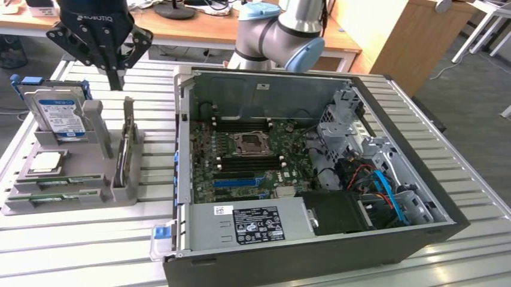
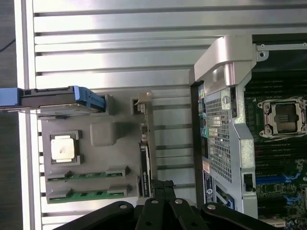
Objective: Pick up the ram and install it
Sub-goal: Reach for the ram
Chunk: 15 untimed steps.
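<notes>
While the ram stands on edge in a slot of the grey holder, the Universal Robots arm's fingers hang over the holder, near the upright expansion card and apart from the ram. The fingers appear drawn together with nothing between them. Judged from this, the task is at its very start: the ram has not been lifted, and neither the pick-up nor the installation is done. Two green sticks, the ram among them, stand on edge in the holder's front slots, beside a silver CPU chip and a blue-labelled hard drive propped upright. On the exterior view's right, the open computer case lies on its side on the slatted metal surface, its motherboard exposed. The long dark memory slots flanking the bare CPU socket look unfilled, though small detail there is hard to read. Holder and case sit just beside each other on the surface, the ram well apart from the slots meant to receive it.
</notes>
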Each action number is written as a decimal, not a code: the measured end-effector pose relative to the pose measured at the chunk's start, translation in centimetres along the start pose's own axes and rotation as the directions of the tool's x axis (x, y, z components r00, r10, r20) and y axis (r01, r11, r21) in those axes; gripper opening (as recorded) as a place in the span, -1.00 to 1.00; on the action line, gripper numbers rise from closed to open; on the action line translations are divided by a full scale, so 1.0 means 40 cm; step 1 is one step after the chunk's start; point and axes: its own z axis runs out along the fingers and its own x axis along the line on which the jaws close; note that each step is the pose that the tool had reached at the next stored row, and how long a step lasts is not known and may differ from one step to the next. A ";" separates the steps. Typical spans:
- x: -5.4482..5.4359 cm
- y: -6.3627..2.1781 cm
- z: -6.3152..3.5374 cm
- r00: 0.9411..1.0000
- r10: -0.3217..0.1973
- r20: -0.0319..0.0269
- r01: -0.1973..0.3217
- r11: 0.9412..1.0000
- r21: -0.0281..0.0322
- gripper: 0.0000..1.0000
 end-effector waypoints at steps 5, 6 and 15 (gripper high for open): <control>0.024 0.000 0.000 1.000 0.000 0.000 0.000 1.000 0.000 -0.79; 0.029 0.000 0.000 1.000 0.000 0.000 0.000 1.000 0.000 -0.79; 0.075 0.001 0.001 1.000 0.000 0.000 0.000 1.000 0.000 -0.79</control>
